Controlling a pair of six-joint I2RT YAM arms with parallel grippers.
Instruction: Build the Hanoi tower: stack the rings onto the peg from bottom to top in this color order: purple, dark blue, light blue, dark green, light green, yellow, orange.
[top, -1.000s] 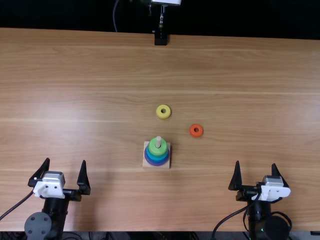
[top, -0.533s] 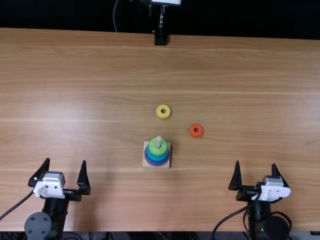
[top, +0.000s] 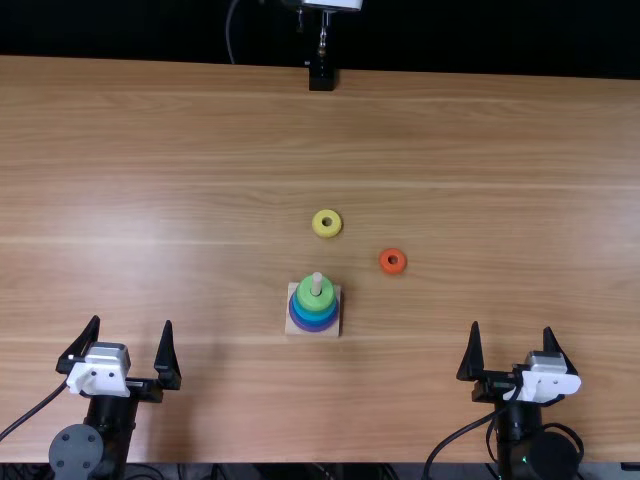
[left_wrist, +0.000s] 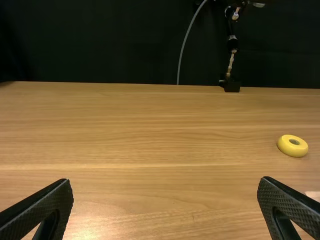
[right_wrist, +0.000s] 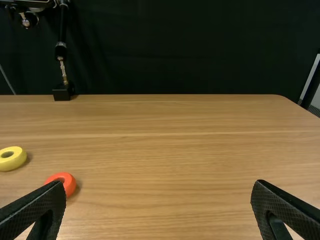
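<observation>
text: none legible | numbers: none (signs likewise) | darkest parts: uncertain

Yellow ring and orange ring lie beyond the peg.

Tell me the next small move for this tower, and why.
I'd probably bring the open left gripper over the yellow ring, ready to grasp it. The light green ring tops the stack on the peg, so yellow is due next. The orange ring lies roughly between the right gripper and the yellow one, so the left side looks like the freer approach.
</observation>
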